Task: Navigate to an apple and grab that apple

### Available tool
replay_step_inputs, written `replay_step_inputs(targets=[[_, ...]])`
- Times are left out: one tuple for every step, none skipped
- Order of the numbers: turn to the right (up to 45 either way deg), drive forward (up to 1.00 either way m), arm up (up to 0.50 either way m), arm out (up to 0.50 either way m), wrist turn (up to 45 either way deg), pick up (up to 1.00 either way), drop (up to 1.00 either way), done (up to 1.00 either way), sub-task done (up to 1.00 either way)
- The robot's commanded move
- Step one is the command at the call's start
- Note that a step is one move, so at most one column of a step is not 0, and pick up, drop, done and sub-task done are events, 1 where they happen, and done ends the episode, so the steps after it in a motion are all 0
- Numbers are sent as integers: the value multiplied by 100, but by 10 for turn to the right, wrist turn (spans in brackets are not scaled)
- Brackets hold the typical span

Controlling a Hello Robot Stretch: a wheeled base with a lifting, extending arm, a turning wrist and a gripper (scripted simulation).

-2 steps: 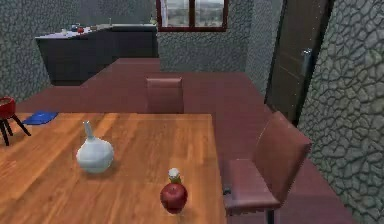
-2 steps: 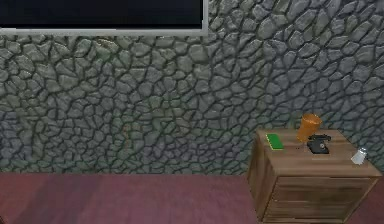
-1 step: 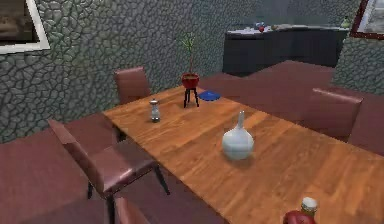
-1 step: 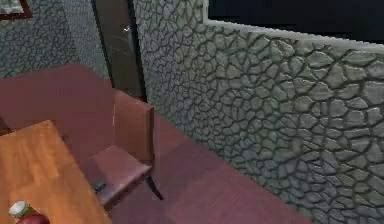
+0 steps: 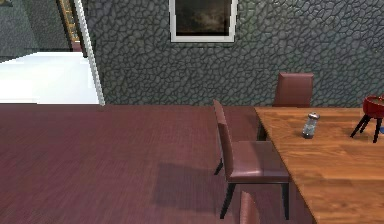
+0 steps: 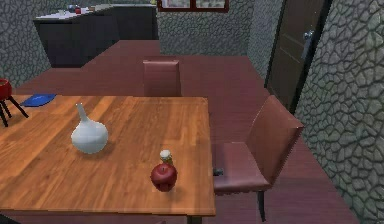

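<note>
A dark red apple stands near the front edge of the wooden table (image 6: 130, 120) in the arm side view; the pale stub above it is the cap of a small bottle just behind. To its left stands a pale blue-white vase (image 6: 88, 134) with a narrow neck.
In the forward view the table (image 5: 330, 160) fills the lower right, bearing a small glass jar (image 5: 311, 125) and a red bowl on black legs (image 5: 375, 110). Maroon chairs (image 5: 250, 160) (image 6: 255, 150) (image 6: 161, 77) ring the table. A blue plate (image 6: 38, 100) lies at the left. A dark door (image 6: 300, 50) is at the right. Open floor (image 5: 100, 160) lies to the left.
</note>
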Motion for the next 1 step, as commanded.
replay_step_inputs(targets=[[0,0,50,0,0,0,0,0,0]])
